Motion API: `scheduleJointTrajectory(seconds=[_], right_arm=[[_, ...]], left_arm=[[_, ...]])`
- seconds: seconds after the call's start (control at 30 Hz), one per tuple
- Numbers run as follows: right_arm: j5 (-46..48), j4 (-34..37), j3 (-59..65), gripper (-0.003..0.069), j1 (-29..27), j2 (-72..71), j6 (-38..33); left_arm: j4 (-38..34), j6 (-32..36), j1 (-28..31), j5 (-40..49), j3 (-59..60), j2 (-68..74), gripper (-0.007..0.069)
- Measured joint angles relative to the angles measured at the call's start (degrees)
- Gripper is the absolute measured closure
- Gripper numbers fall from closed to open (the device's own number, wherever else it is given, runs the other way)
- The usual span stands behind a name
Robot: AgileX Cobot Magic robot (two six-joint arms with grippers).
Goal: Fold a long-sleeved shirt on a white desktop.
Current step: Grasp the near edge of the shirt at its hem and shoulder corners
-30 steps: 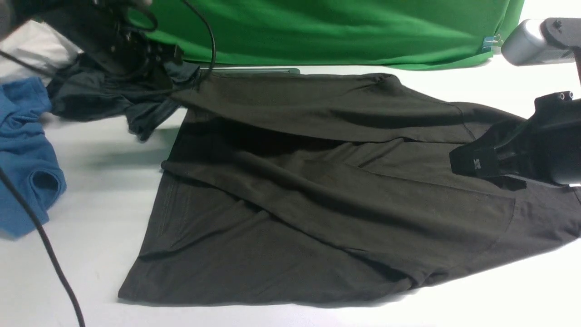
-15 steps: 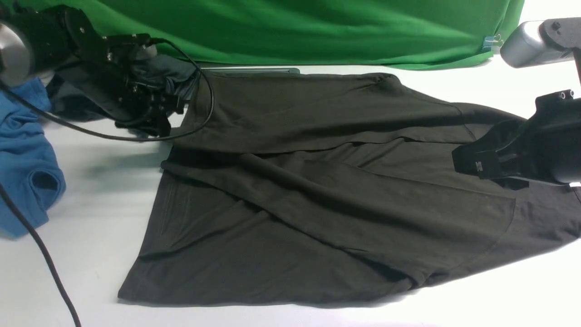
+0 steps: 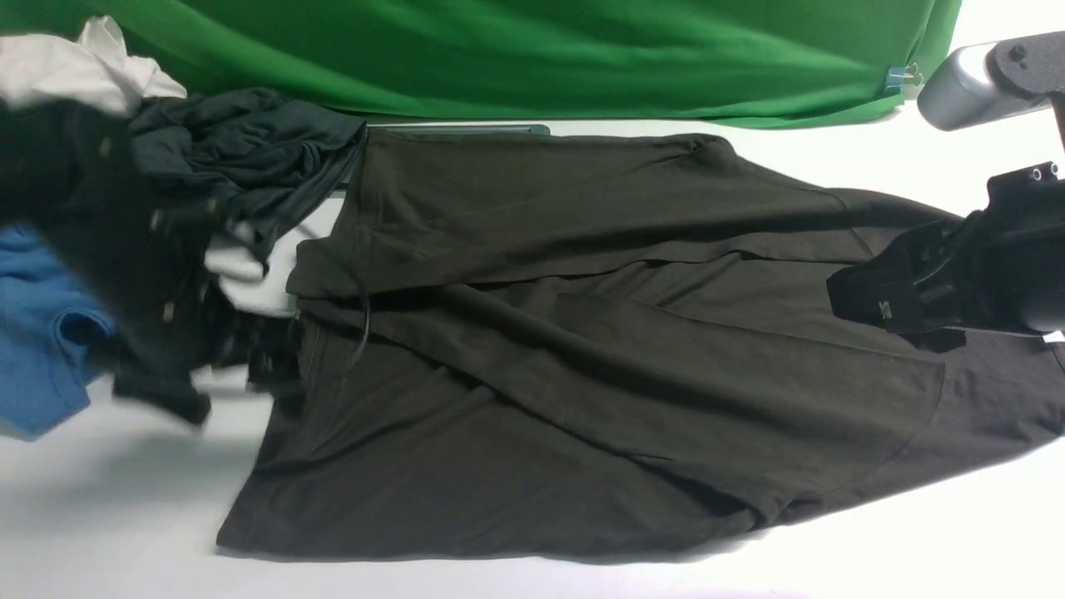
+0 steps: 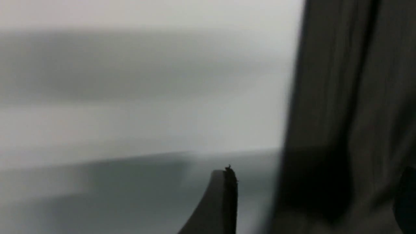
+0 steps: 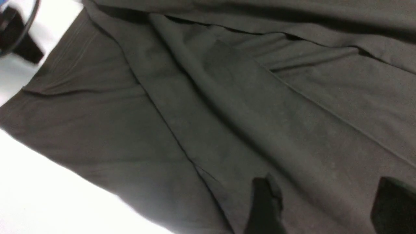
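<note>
The long-sleeved shirt [image 3: 582,366] lies spread across the white desktop [image 3: 125,516], dark olive-brown, with its far part and a sleeve folded over the middle. My left gripper [image 3: 262,366] is a motion-blurred dark shape at the shirt's left edge. In the left wrist view the left gripper [image 4: 317,201] is open, with the shirt's edge [image 4: 351,97] between its fingers [image 4: 224,201]. My right gripper [image 3: 865,299] hovers over the shirt's right side. It is open [image 5: 328,208] with only flat fabric [image 5: 195,113] below. The neck label and chest print are hidden.
A charcoal-grey garment [image 3: 250,150], a blue shirt [image 3: 42,374] and a white cloth [image 3: 66,66] are piled at the far left. The green backdrop [image 3: 582,58] hangs behind, with the silver cable slot [image 3: 458,129] at its foot.
My left arm has swung from the far-left garment pile toward me, down to the shirt's left edge. The shirt's far-left folded corner has shifted. The right gripper has hardly moved.
</note>
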Motion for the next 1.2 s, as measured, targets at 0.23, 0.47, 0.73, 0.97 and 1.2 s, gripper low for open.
scheduleJointTrajectory(seconds=[0.23,0.47,0.73,0.97,1.2], right_arm=[[-3.5,-0.4,0.0,0.0239,0.0,0.0,0.0],[-4.4,-0.4,0.0,0.0237,0.0,1.9,-1.8],[9.4,-0.8,0.0,0.0237,3.4,10.8,-15.0],[7.3,-12.9,3.8,0.0226,15.3,19.9,-16.5],[-6.9,-24.3,11.3,0.0201,17.9,25.9,-11.8]], left_arm=[[-3.6,0.9,0.0,-7.3,16.5,-7.1,-0.0067],[-11.0,7.1,0.4,-13.0,19.0,-7.3,0.0015],[-20.3,16.3,0.4,-16.5,19.2,-5.5,0.0456],[-21.2,16.4,0.4,-15.9,19.3,-5.3,0.0582],[-21.5,16.4,0.4,-15.4,19.3,-5.2,0.0582]])
